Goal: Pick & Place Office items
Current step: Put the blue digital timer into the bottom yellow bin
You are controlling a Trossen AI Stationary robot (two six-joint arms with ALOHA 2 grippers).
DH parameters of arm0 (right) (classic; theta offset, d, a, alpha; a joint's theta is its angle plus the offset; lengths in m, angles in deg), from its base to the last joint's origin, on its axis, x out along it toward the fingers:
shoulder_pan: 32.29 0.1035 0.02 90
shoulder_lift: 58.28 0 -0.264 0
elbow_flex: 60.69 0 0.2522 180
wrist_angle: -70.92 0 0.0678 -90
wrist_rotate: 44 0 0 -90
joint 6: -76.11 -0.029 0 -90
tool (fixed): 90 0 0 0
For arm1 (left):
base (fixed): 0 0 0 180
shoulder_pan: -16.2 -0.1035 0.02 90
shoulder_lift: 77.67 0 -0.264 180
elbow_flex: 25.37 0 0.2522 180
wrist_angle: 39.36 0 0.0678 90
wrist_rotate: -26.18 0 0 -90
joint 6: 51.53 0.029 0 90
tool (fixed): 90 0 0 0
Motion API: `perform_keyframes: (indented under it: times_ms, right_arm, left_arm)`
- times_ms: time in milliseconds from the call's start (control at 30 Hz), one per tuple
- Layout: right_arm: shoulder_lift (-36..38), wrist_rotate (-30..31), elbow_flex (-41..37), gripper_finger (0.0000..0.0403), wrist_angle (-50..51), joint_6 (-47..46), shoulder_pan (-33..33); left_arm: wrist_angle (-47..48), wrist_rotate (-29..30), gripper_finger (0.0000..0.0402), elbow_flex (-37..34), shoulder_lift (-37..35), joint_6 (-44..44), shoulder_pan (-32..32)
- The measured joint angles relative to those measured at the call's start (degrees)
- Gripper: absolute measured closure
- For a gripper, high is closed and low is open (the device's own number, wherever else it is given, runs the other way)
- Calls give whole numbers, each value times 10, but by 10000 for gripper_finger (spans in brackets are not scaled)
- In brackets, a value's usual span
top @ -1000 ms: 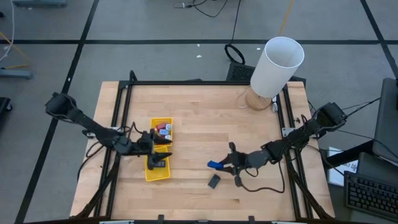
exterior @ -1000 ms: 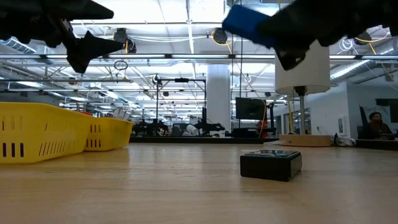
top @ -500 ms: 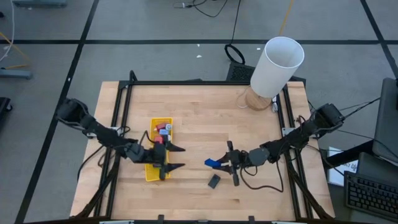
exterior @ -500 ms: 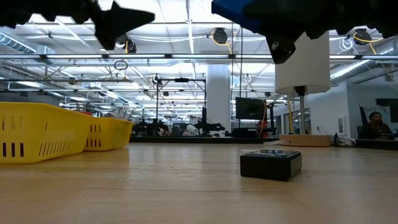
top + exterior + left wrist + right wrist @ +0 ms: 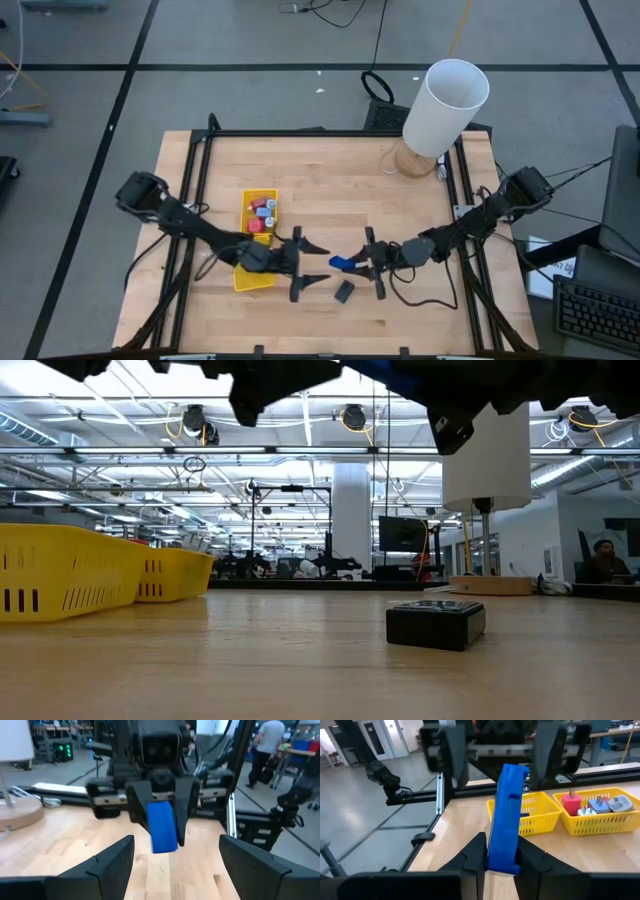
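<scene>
The blue flat rectangle (image 5: 342, 264) is in the air over the table's middle, held by my right gripper (image 5: 353, 264), which is shut on it. My left gripper (image 5: 315, 266) is open and faces it from the table's left, its fingertips just short of the blue piece. In the left wrist view the blue rectangle (image 5: 162, 827) stands straight ahead between my open fingers (image 5: 107, 860). The dark grey rectangle (image 5: 344, 291) lies flat on the wood below. Red, blue and pale pieces (image 5: 262, 212) sit in the far compartment of the yellow tray (image 5: 243, 278). My right gripper pinches the blue rectangle (image 5: 504, 855) between its two fingers (image 5: 476, 852), one on each flat face, near one end. The fingers come level from the table's right side. The piece is lifted clear and stands on edge, its free end (image 5: 512, 775) pointing toward the left gripper.
A big white cylinder (image 5: 446, 105) stands on a round wooden base at the far right corner. The yellow tray (image 5: 70, 570) lies left of centre. Black frame rails (image 5: 192, 190) run along the table's left and right sides. Bare wood lies at the near edge.
My left gripper has swung from above the yellow tray toward the table's right and now faces the right gripper closely. The right gripper has kept the blue rectangle almost in place, only rising slightly. The dark grey rectangle has not moved.
</scene>
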Motion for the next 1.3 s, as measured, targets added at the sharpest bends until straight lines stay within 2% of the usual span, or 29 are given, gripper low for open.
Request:
perform_keyframes:
  times_ms: [133, 267, 433, 633, 900, 1133, 1300]
  right_arm:
    - [0, 0, 0, 328, 1, 0, 2]
    - [0, 0, 0, 344, 1, 2, 3]
    - [0, 0, 0, 351, 7, 2, 3]
    - [0, 0, 0, 328, 10, 2, 3]
    - [0, 0, 0, 351, 11, 2, 3]
    - [0, 0, 0, 329, 18, 2, 3]
    - [0, 0, 0, 348, 19, 2, 3]
  left_arm:
    - [16, -5, 108, 31, 33, -2, -7]
    - [17, -3, 108, 50, 53, -23, -17]
    - [16, -8, 107, 52, 53, -51, -26]
    - [13, -21, 108, 52, 53, -57, -27]
    - [12, -21, 108, 52, 53, -54, -27]
    - [12, -21, 108, 52, 53, -54, -27]
    - [12, -29, 108, 52, 53, -54, -27]
